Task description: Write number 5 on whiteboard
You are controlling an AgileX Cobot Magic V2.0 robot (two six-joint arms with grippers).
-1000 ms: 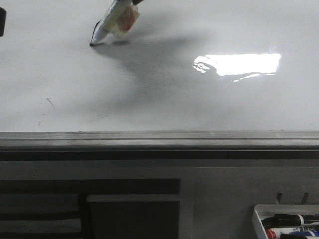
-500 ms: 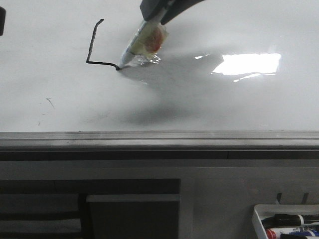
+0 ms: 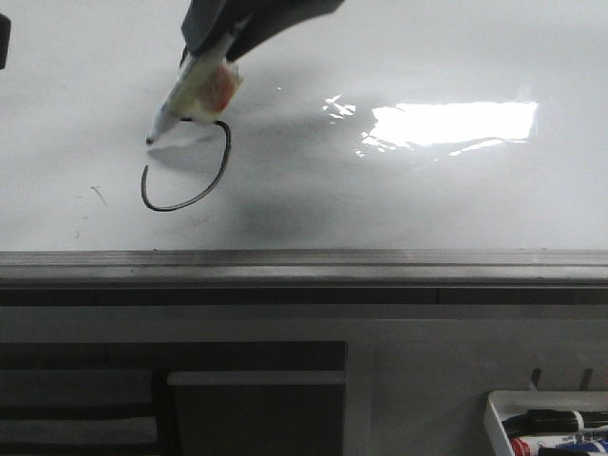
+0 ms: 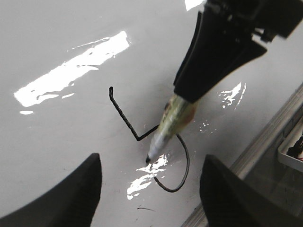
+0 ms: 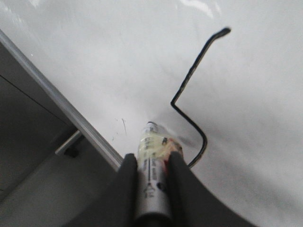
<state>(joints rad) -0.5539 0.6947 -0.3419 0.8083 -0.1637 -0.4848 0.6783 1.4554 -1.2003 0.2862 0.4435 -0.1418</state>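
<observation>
The whiteboard (image 3: 427, 214) fills the upper front view. On it is a thin black line of the number 5 (image 3: 220, 166): a round hooked belly, whose upper stroke is hidden behind the marker. The left wrist view shows the slanted stroke, corner and belly (image 4: 124, 117), the right wrist view (image 5: 191, 75) only the stroke, corner and start of the belly. My right gripper (image 3: 223, 43) is shut on a marker (image 3: 190, 90), whose tip sits just above the hook's end; I cannot tell if it touches the board. My left gripper (image 4: 149, 189) is open and empty above the board.
A grey metal rim (image 3: 304, 268) runs along the board's near edge. A bright glare patch (image 3: 456, 123) lies to the right. A tiny stray tick mark (image 3: 97, 196) sits left of the digit. A small white tray with markers (image 3: 494, 410) is at the lower right.
The marker has swept right, down and back left, drawing the round belly after the straight stroke and corner. Its tip now stands left of the belly, above the hook's end.
</observation>
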